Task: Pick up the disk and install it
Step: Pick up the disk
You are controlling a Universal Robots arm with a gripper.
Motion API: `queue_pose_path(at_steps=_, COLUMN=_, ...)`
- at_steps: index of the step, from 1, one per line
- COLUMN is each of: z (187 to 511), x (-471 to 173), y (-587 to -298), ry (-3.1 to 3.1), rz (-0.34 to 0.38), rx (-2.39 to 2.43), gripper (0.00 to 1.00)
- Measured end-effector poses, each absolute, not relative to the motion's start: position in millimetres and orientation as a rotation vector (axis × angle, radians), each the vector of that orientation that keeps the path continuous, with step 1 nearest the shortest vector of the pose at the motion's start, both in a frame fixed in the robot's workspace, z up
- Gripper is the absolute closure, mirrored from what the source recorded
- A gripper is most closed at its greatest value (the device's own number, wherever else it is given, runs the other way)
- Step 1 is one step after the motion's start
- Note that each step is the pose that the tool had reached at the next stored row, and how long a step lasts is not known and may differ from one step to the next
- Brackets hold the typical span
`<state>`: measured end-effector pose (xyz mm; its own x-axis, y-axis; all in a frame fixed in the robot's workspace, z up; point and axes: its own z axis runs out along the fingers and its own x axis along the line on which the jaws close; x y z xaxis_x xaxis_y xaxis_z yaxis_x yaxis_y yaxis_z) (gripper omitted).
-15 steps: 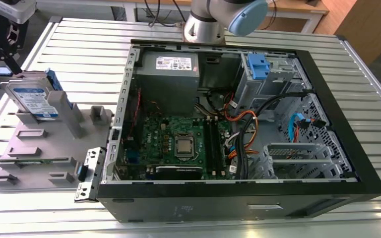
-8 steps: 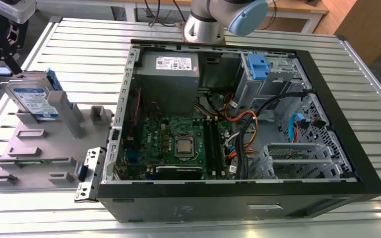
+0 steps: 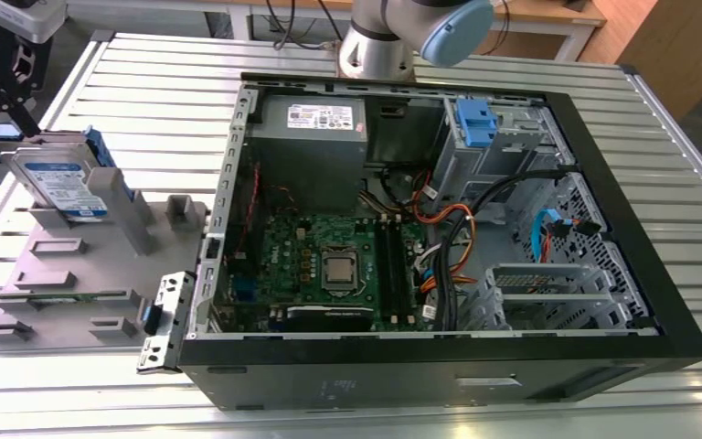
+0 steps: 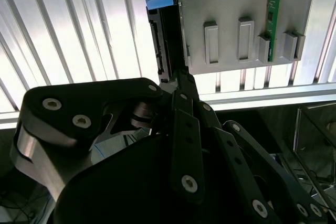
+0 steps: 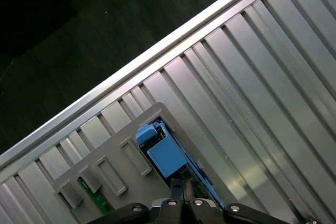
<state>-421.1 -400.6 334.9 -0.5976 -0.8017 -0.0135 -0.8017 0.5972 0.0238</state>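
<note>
Disk [image 3: 65,187] standing on edge in grey fixture [image 3: 70,274], gripper [image 3: 19,128] at its top edge, grip unclear

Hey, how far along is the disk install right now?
Done: nothing installed; the disk stands upright in the grey fixture, outside the open computer case. Now: the pincer is at the disk's top edge. Left: lifting it out and seating it in the case.

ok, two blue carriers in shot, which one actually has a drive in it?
The one standing on the grey holder plate at the exterior view's left: a silver disk fills it. The blue bracket inside the computer case is bare.
</note>
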Motion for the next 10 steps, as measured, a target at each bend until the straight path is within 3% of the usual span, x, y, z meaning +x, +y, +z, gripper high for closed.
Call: queue_pose_path(at_steps=10, z=334.9, x=-421.1, y=-400.6, ry=2.8, rz=0.043, rx=-1.42, gripper=0.89)
